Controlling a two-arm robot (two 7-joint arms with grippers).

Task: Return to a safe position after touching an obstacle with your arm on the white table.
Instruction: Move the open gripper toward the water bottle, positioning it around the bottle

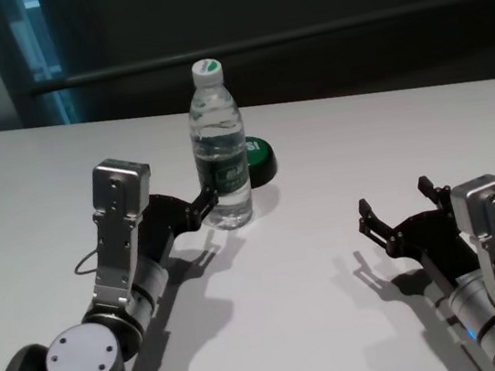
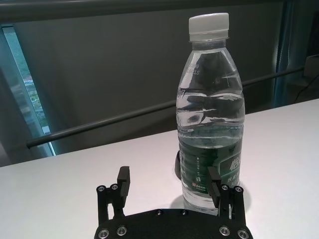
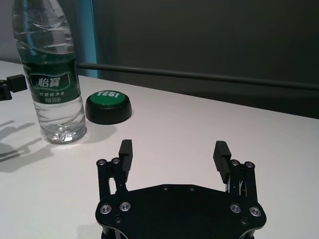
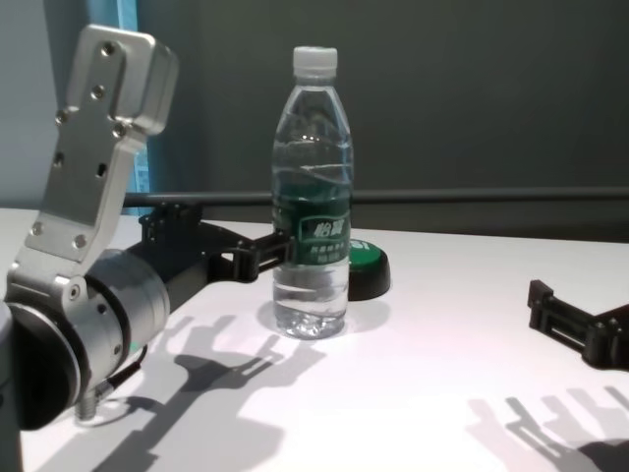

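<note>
White table (image 1: 340, 320), green-labelled bottle (image 1: 219, 148), green "YES!" button (image 3: 108, 106)

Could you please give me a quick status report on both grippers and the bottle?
Left gripper open, one fingertip against upright water bottle. Right gripper open, away from it. Green button behind bottle.

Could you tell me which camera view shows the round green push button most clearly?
The right wrist view: the round green push button on its black base sits unobstructed beside the clear plastic water bottle. Head and chest views show it partly hidden behind the bottle; the left wrist view shows only a dark sliver.
</note>
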